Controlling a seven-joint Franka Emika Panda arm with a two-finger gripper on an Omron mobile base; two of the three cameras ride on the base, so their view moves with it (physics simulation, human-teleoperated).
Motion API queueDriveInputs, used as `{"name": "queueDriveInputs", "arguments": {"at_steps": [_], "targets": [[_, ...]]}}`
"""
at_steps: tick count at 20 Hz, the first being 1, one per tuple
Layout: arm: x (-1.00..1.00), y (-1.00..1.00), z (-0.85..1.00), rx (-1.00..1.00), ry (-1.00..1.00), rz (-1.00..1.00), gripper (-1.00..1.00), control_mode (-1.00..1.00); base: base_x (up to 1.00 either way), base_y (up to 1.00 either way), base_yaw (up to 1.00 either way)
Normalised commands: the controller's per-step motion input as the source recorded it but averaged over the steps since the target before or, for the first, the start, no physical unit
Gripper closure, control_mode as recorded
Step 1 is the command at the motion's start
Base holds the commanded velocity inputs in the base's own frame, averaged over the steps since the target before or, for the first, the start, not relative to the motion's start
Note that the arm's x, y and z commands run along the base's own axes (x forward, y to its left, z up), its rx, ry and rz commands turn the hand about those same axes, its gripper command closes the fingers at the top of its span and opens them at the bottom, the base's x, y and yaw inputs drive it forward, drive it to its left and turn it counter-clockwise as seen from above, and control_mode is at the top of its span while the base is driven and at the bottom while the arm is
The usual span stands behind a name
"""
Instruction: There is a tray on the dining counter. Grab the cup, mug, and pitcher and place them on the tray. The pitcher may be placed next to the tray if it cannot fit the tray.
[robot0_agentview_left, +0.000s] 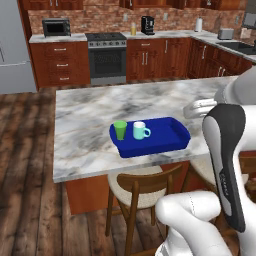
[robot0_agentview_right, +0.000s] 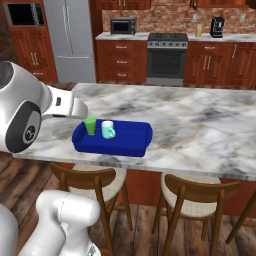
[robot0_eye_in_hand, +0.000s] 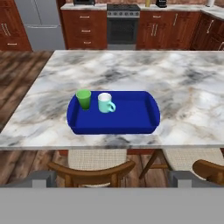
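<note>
The bright blue tray (robot0_agentview_left: 170, 141) (robot0_agentview_right: 135, 141) (robot0_eye_in_hand: 135, 118) lies on the marble dining counter (robot0_agentview_left: 90, 125) (robot0_agentview_right: 200, 125) (robot0_eye_in_hand: 183, 87), near its front edge. At the tray's left end the green cup (robot0_agentview_left: 120, 129) (robot0_agentview_right: 90, 125) (robot0_eye_in_hand: 83, 99) and the teal mug (robot0_agentview_left: 139, 130) (robot0_agentview_right: 107, 129) (robot0_eye_in_hand: 105, 103) stand upright side by side. A small orange-yellow vessel, likely the pitcher (robot0_agentview_left: 133, 30) (robot0_agentview_right: 199, 31), stands on the far kitchen worktop beside the coffee machine. My gripper (robot0_eye_in_hand: 113, 181) hangs back from the counter's front edge, above the stools and facing the tray. It is open, with nothing between its fingers.
Two wooden stools (robot0_agentview_left: 140, 187) (robot0_agentview_right: 200, 192) are tucked under the counter's front edge. Across the wood floor stand the stove (robot0_agentview_left: 107, 57), wood cabinets, a toaster oven (robot0_agentview_left: 56, 27), a coffee machine (robot0_agentview_left: 147, 25) and a fridge (robot0_agentview_right: 70, 35). My arm's white links (robot0_agentview_left: 225, 150) (robot0_agentview_right: 25, 110) rise close by.
</note>
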Motion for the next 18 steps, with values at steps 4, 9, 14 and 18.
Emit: {"name": "queueDriveInputs", "arguments": {"at_steps": [4, 9, 14, 18], "targets": [[0.00, 0.09, 0.00, 0.00, 0.00, 0.00, -1.00, -1.00, 0.00, 0.00, 0.00], [0.00, 0.02, 0.00, 0.00, 0.00, 0.00, -1.00, 1.00, -0.27, 0.00, -0.02], [0.00, 0.00, 0.00, 0.00, 0.00, 0.00, -1.00, 1.00, -0.89, 0.29, -0.07], [0.00, 0.00, 0.00, 0.00, 0.00, 0.00, -1.00, 1.00, -0.94, 0.95, -0.01]]}}
